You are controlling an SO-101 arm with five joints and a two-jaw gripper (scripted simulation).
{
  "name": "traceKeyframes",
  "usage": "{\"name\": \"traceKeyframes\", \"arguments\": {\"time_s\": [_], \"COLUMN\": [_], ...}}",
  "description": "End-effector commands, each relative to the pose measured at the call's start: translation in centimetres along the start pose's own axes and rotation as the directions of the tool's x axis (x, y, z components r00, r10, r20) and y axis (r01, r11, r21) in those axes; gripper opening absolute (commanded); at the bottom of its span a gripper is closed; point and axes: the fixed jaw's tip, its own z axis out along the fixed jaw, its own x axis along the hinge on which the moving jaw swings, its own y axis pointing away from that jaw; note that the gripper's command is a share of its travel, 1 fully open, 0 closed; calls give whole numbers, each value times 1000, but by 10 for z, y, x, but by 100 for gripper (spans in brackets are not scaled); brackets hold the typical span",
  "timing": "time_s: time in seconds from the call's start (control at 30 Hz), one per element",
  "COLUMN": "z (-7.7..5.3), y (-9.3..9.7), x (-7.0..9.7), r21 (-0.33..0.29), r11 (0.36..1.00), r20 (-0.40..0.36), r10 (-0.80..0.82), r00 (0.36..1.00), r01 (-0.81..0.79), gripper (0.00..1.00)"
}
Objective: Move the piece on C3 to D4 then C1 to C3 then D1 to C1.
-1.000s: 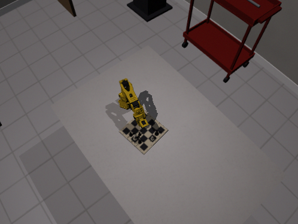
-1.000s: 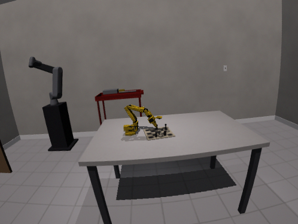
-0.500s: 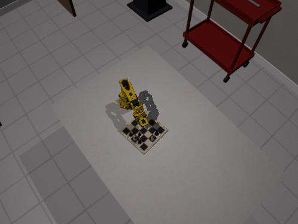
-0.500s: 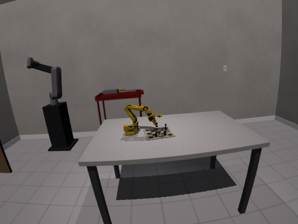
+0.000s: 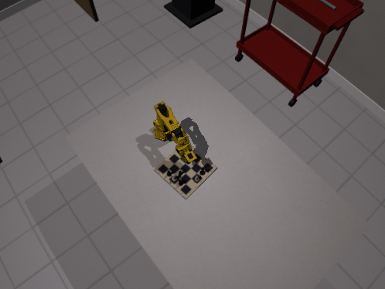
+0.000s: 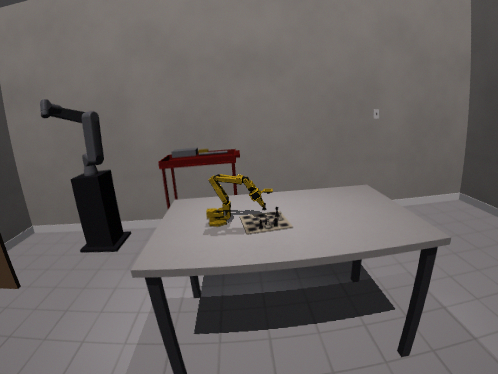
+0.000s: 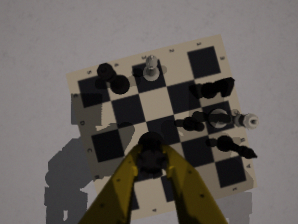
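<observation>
My yellow gripper (image 7: 151, 160) is shut on a black chess piece (image 7: 150, 150) and holds it above the small chessboard (image 7: 162, 117). In the wrist view the held piece hangs over the board's near middle, well clear of the squares. Several other pieces stand or lie on the board: one black piece (image 7: 111, 77) and a white piece (image 7: 150, 69) along the far edge, and a cluster of black and white pieces (image 7: 220, 120) on the right side. In the top and exterior views the arm (image 5: 174, 133) reaches from its base over the board (image 5: 185, 174), and the gripper (image 6: 263, 205) is raised above the board (image 6: 264, 221).
The board lies near the middle of a grey table (image 6: 295, 225). A red cart (image 5: 298, 42) stands beyond the table. A dark robot arm on a black pedestal (image 6: 92, 180) stands at the left by the wall.
</observation>
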Motion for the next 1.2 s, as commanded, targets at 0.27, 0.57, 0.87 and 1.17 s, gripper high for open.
{"name": "traceKeyframes", "arguments": {"time_s": [0.27,0.57,0.87,1.17], "z": [8,7,7,8], "y": [28,30,33,33], "x": [-19,-25,-30,-26], "r21": [-60,-64,-68,-68], "r11": [993,992,991,990], "r20": [20,21,22,22], "r10": [-105,-112,-118,-119], "r00": [994,994,993,993], "r01": [106,113,119,120], "gripper": [0,0,0,0]}}
